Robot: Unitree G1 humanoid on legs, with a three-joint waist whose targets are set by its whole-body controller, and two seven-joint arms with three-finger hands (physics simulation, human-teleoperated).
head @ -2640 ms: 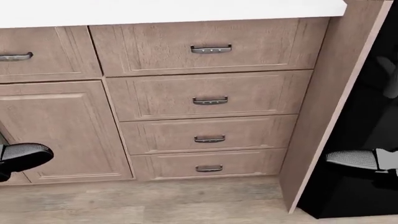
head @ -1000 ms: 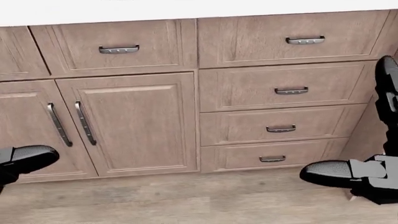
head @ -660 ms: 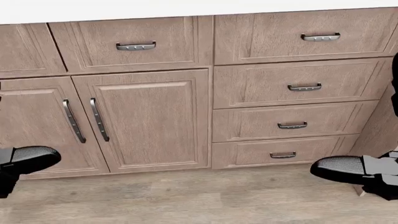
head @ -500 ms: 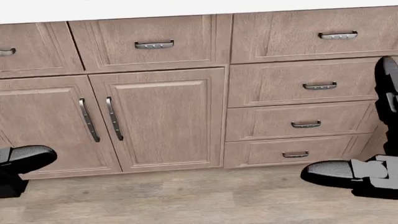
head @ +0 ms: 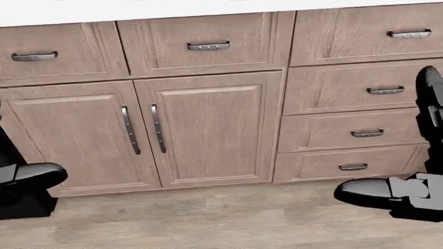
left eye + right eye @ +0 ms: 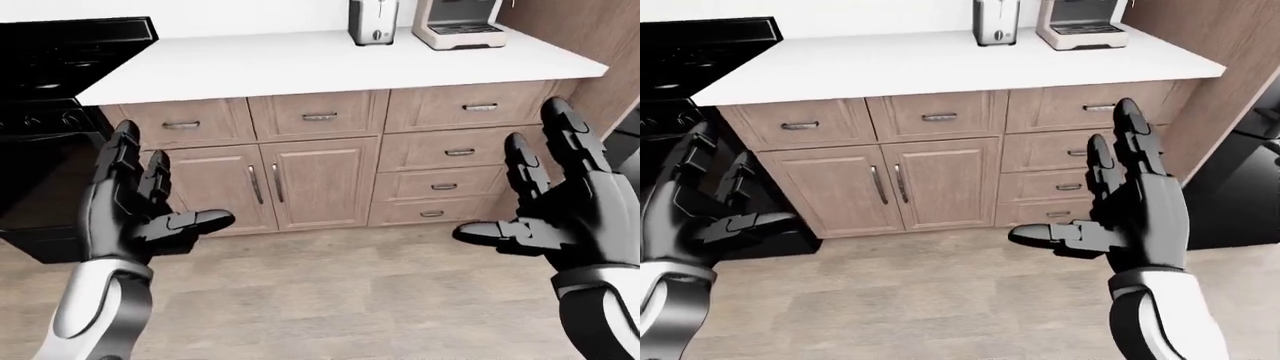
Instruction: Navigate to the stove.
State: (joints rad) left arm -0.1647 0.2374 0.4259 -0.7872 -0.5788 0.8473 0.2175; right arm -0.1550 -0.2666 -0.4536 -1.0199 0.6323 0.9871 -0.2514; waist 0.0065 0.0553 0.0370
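Note:
The black stove (image 6: 50, 127) stands at the left edge of the left-eye view, beside the white counter (image 6: 300, 60); it also shows at the left of the right-eye view (image 6: 685, 67). My left hand (image 6: 140, 206) is open and empty, raised low left over the floor, just right of the stove. My right hand (image 6: 550, 202) is open and empty at the right, over the drawer stack. In the head view only a left fingertip (image 5: 31, 176) and two right fingers (image 5: 367, 192) show, at the lower left and the right edge.
Wood base cabinets with double doors (image 5: 142, 135) and a drawer stack (image 5: 360, 111) fill the head view. A toaster (image 6: 372, 21) and a coffee machine (image 6: 455, 22) stand on the counter. A tall wood panel (image 6: 1215, 90) and a dark appliance (image 6: 1245, 187) lie at the right. Wood floor (image 6: 330, 292) lies below.
The whole head view has shifted: the cabinets slide rightward, so the camera has moved left along the counter. The double doors have come into the middle; the tall panel has left the view.

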